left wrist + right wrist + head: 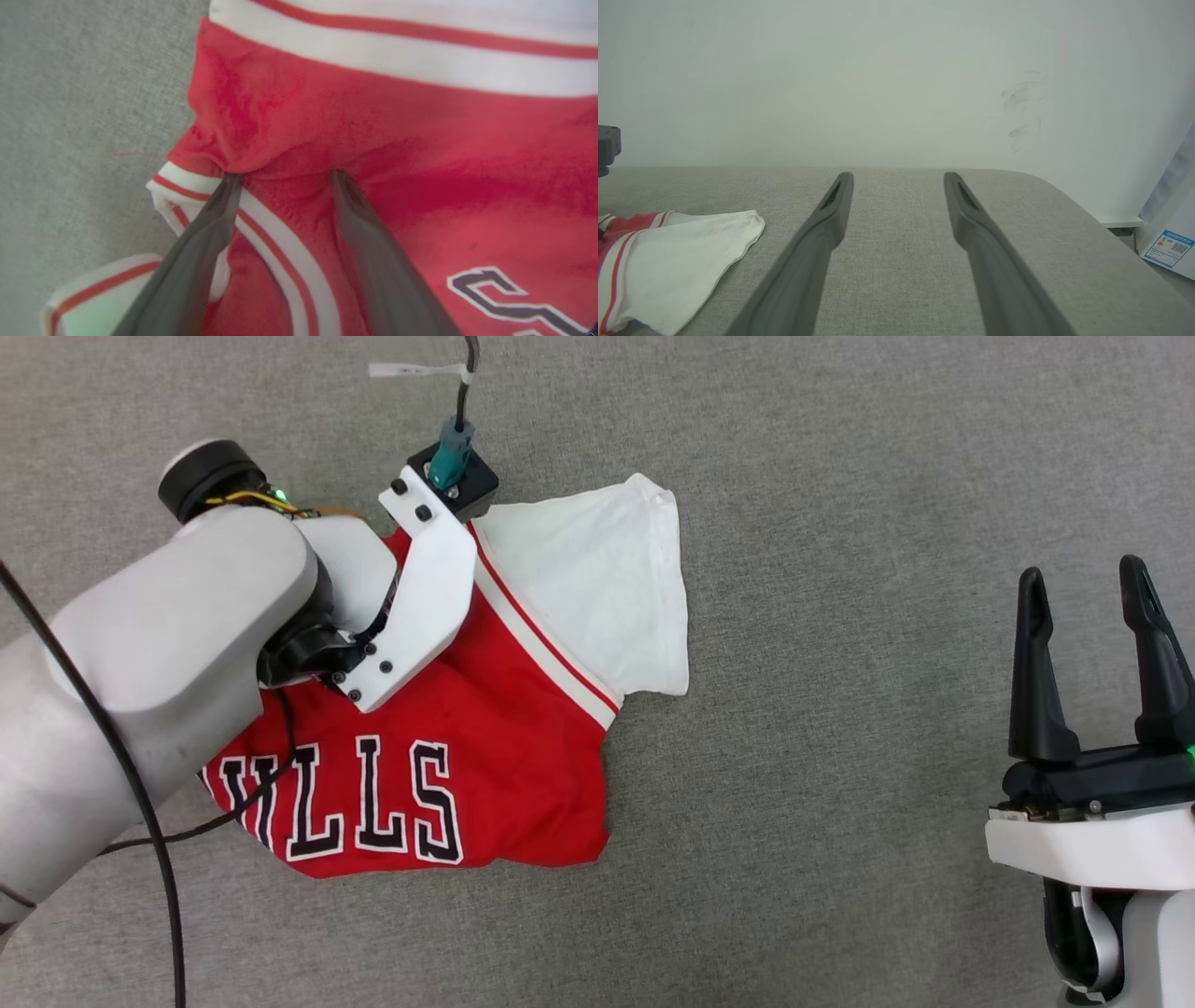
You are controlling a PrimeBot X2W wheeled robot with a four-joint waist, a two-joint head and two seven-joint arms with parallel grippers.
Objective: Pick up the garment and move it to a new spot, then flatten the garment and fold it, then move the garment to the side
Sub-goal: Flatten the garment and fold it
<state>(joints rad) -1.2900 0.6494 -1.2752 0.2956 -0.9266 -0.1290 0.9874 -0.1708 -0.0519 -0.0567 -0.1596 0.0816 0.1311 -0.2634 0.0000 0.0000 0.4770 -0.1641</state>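
The garment (504, 728) lies bunched on the grey surface, red with black white-outlined letters facing up and a white sleeve (597, 588) spread to the upper right. My left arm's wrist (425, 588) hangs over its upper part and hides the fingers there. In the left wrist view my left gripper (286, 176) is open, both tips pressed into a red fold of the garment (420, 140) beside the striped trim (280, 247), with nothing pinched. My right gripper (1092, 588) stands open and empty far to the right, off the cloth. The white sleeve (682, 252) lies left of my right gripper (899, 179).
The grey fabric surface (840, 803) spreads all around the garment. A pale wall (896, 84) rises behind its far edge, and the surface rounds off at a corner (1064, 191). A labelled box (1169, 247) stands beyond that corner. A black cable (140, 784) drapes over my left arm.
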